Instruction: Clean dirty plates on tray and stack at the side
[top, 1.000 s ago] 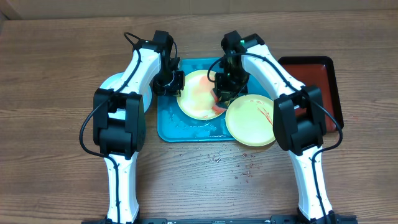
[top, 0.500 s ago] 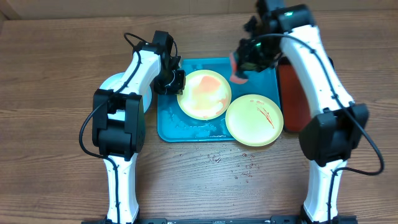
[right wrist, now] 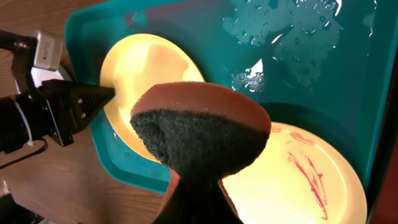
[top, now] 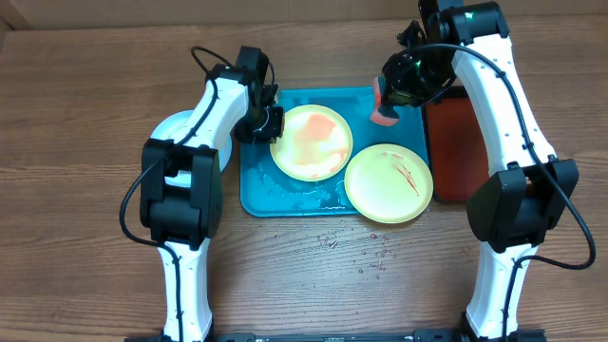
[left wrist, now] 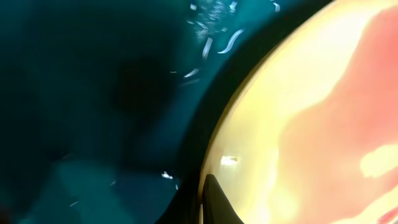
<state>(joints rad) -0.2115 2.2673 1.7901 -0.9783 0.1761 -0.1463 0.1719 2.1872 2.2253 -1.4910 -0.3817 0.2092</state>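
Plates (top: 313,143) on tray (top: 255,195), right jaws clamping sponge (top: 384,115), left jaws seemingly pinching one rim.

tray (top: 256,193): turquoise-blue, flecked with white foam
middle plate (top: 312,144): pale yellow, lime-green rim, broad orange-red smear
right plate (top: 388,185): pale yellow, lime-green rim, thin red streaks
left plate (top: 169,128): white, pale blue rim
sponge (right wrist: 199,130): reddish-brown back, dark green scouring face
small tray (top: 445,142): dark red, black rim
desk (top: 76,209): brown wood grain
arms (top: 185,285): white shells, black joints
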